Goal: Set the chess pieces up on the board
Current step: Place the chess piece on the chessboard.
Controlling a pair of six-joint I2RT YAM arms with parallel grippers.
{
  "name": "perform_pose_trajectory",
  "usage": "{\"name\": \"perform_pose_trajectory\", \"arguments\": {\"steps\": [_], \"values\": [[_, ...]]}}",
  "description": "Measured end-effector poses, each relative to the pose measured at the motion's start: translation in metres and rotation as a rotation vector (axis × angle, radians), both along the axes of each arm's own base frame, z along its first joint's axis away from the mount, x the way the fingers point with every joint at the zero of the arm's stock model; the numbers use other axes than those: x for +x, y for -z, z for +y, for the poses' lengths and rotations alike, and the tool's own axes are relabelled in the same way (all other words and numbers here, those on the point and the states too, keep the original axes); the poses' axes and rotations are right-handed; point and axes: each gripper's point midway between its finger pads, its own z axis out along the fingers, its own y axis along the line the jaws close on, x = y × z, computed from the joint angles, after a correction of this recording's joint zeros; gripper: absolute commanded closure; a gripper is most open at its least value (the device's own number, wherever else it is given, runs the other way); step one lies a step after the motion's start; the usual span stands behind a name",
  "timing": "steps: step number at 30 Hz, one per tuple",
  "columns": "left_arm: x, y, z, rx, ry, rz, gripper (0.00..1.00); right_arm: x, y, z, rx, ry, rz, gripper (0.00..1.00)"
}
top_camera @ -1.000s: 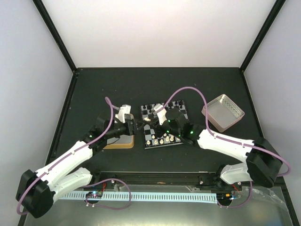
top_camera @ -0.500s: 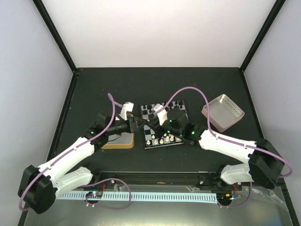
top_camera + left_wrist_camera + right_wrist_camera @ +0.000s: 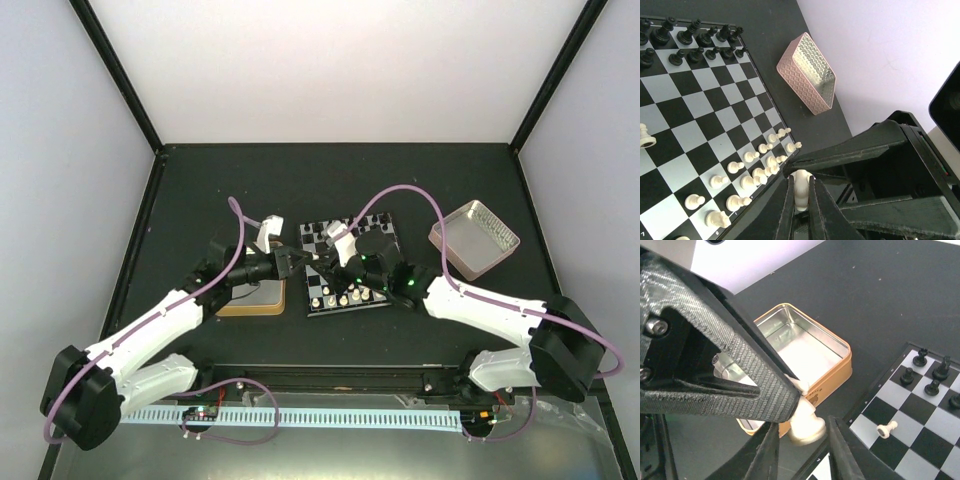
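Closing within the last second, the left gripper [image 3: 801, 183] now pinches a cream piece [image 3: 801, 194] just beside the board [image 3: 690, 125]; the right gripper [image 3: 802, 425] loosens, jaws slightly spread, so the handover seems almost complete.

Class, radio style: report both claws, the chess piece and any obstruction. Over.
Left claw shut on cream piece, just off board edge. Right claw open, straddling same piece. Lone cream pawn mid-board.
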Motion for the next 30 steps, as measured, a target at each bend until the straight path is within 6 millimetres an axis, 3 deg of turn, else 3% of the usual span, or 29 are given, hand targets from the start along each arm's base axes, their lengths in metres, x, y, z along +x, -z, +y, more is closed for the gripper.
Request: {"name": "perform_pose_trajectory", "arguments": {"steps": [3, 7, 13, 16, 21, 30], "values": [[0.000, 0.000, 0.000, 0.004, 0.001, -0.007, 0.98, 0.001, 0.001, -0.002, -0.003, 0.016, 0.007, 0.49], [0.002, 0.004, 0.003, 0.029, -0.009, -0.018, 0.98, 0.004, 0.005, -0.014, -0.011, 0.078, 0.014, 0.44], [0.003, 0.012, 0.006, 0.081, -0.025, -0.034, 0.97, 0.015, -0.001, -0.057, -0.022, 0.288, -0.007, 0.44], [-0.001, 0.016, 0.000, 0.115, -0.008, -0.040, 0.97, 0.030, -0.011, -0.091, -0.017, 0.484, -0.016, 0.43], [-0.015, 0.018, -0.030, 0.190, 0.063, -0.072, 0.97, 0.040, -0.017, -0.159, -0.031, 0.820, -0.010, 0.41], [-0.048, 0.023, -0.114, 0.365, 0.233, -0.182, 0.96, 0.015, -0.056, -0.248, 0.172, 1.143, -0.044, 0.41]]}}
